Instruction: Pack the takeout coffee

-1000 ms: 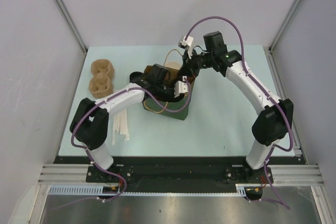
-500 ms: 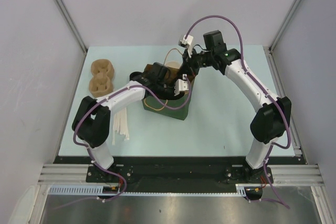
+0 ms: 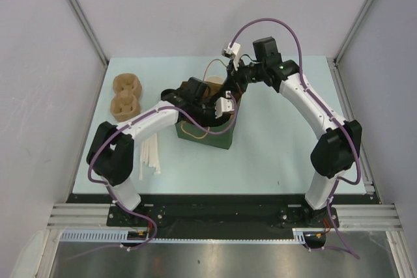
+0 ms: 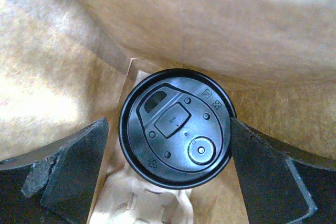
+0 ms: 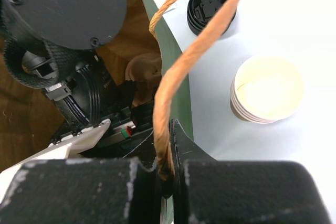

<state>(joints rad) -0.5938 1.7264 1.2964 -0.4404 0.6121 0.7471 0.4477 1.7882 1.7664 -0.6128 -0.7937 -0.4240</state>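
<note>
Coffee cup (image 4: 176,128) stands upright in a pulp cup carrier inside the green bag (image 3: 220,139), black lid up. Left hand (image 4: 169,156) is down inside the bag, fingers spread, one on either side of the lid. A gap shows on one side; the other finger sits close to the rim. Right hand (image 5: 169,179) is pressed together on the bag's rope handle (image 5: 181,66), at the bag's rim.

Lab robot cell, a test rig rather than a home or shop. Evidence: plain grey panels (image 3: 195,4) close three sides, framed by aluminium posts (image 3: 78,14). Pale work table (image 3: 273,154) inside. My left arm (image 3: 146,122) and right arm (image 3: 313,105) are bolted to an aluminium rail (image 3: 221,216) at the near edge. Purple cables (image 3: 273,24) run exposed along both. Slotted cable duct (image 3: 98,234) and steel sheet (image 3: 215,258) in front.
</note>
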